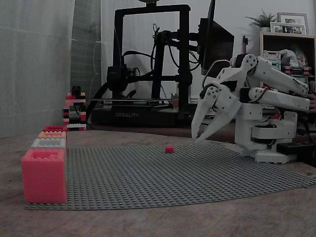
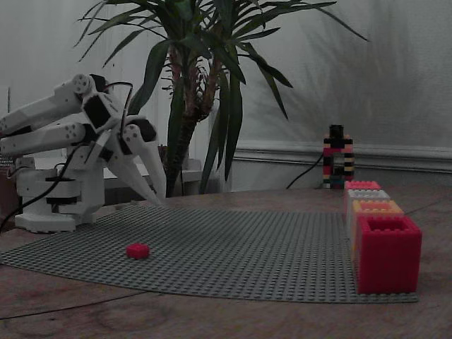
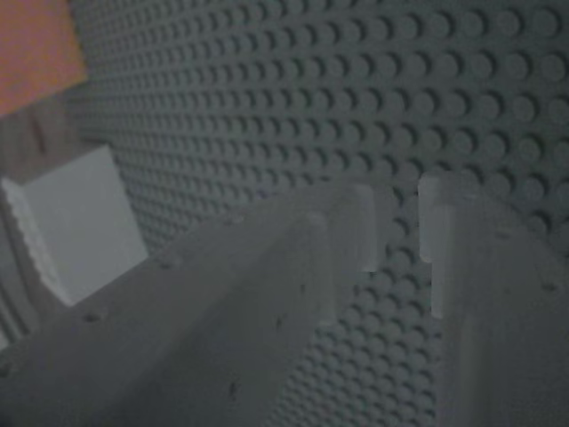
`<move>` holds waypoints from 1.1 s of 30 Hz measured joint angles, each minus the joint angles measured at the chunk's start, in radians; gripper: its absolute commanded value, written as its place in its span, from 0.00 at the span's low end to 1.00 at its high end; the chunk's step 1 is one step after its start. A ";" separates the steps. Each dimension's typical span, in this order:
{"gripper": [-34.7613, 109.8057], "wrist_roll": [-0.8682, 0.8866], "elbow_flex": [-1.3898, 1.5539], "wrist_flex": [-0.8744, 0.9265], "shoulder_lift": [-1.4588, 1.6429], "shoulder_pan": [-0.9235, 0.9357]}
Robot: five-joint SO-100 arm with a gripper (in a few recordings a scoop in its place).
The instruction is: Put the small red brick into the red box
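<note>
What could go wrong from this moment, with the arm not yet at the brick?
The small red brick is tiny and lies loose on the grey baseplate, so the gripper, once opened, may nudge it aside as it closes. The red box stands farthest in a tight row, right beside the orange box, so a slightly off drop could land there.

One small red brick [image 1: 169, 148], four boxes [image 1: 44, 175]

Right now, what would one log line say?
gripper: shut, empty | brick: on baseplate, ungrasped | red box: row's far end
</note>
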 measured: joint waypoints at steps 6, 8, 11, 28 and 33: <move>0.24 0.000 0.000 0.000 0.000 0.000; 0.24 0.000 0.000 0.000 0.000 0.000; 0.24 0.000 0.000 0.000 0.000 0.000; 0.27 0.140 -0.337 -0.282 -0.684 0.144; 0.34 0.118 -0.552 -0.284 -0.997 0.265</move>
